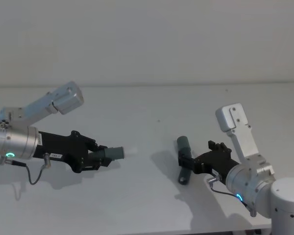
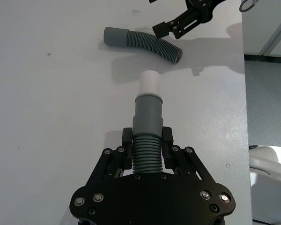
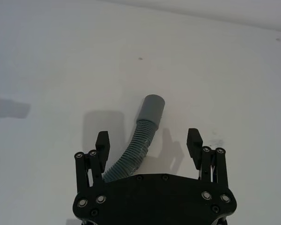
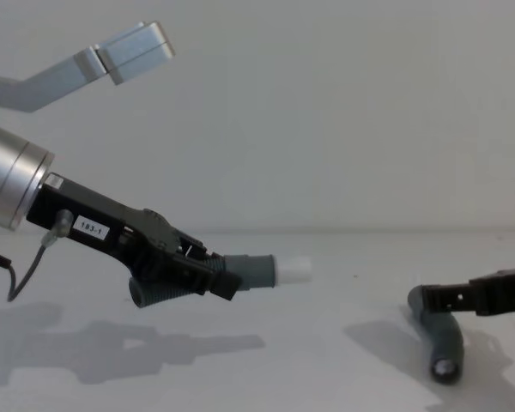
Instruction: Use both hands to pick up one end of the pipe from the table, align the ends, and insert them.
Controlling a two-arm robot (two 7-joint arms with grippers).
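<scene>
So: plug piece [image 2: 147, 117] is up off the table [image 1: 147, 112], clamped round its ribbed middle by the L gripper [image 2: 147, 140], fingers [image 2: 167, 140] closed hard on both sides of it. White tip [image 2: 149, 83] sticks out fwd past the fingertips, aimed roughly twd the robot's right, where the other piece lies. Chest view: plug piece [image 4: 253, 270] has its front part nearly level, clear of the table, tip [image 4: 296, 269] leading, back end poking out below the L gripper [image 4: 197, 275].

Cuff piece [image 3: 150, 110] lies flat on the table, well apart from the tip, bent, w/ its smooth cuff pointing away from the R gripper [image 3: 148, 140]. R gripper sits low over it, fingers [image 3: 193, 140] spread wide and gripping nothing. The ribbed part runs between them, close beside one finger, clear of the other — can't tell if it touches the near one.

Head view: cuff piece [image 1: 183, 145] right of centre, R gripper [image 1: 199, 152] straddling its middle; L gripper [image 1: 99, 155] at left, tip [image 1: 130, 151] pointing across.
</scene>
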